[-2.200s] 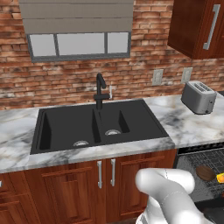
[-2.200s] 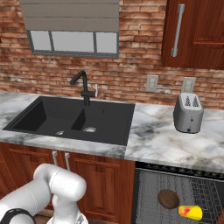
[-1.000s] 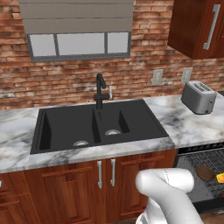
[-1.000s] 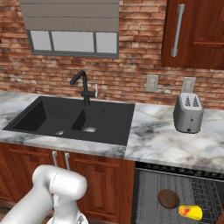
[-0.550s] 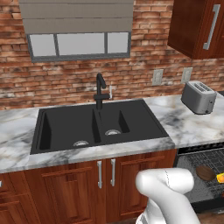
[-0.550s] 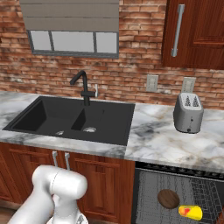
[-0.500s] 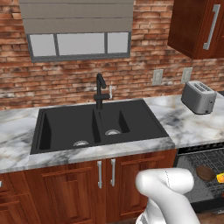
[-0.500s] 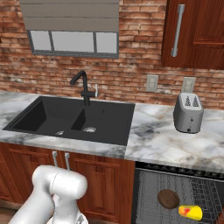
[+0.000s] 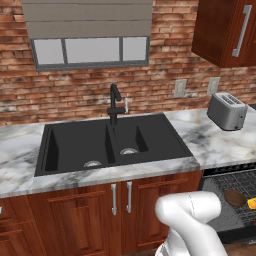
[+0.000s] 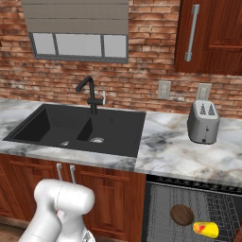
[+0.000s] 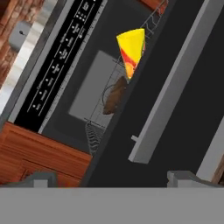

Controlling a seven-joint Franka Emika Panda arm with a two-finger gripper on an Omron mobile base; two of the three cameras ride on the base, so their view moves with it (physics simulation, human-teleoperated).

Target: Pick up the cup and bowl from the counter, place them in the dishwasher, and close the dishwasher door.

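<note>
The yellow-orange cup (image 11: 131,47) lies on its side in the dishwasher's wire rack (image 10: 163,208), with the dark brown bowl (image 11: 114,98) next to it. Both also show in the base views: cup (image 10: 206,229) (image 9: 251,202), bowl (image 10: 182,215) (image 9: 234,197). The dishwasher door (image 11: 166,131) is partly open, a black panel with a grey bar handle; the control strip (image 11: 61,57) runs along the opening. My gripper (image 11: 113,178) hovers close over the door, open, its fingertips (image 11: 41,179) far apart with nothing between them. The marble counter (image 10: 175,151) holds neither cup nor bowl.
A silver toaster (image 10: 203,122) stands on the counter above the dishwasher. The black double sink (image 9: 110,142) with its faucet lies to the left. Red-brown cabinet doors (image 9: 120,210) sit under the sink, and an upper cabinet (image 10: 212,33) hangs at the right.
The arm's white body has sunk slightly in the right base view over the last two seconds. Cup, bowl and door have not moved.
</note>
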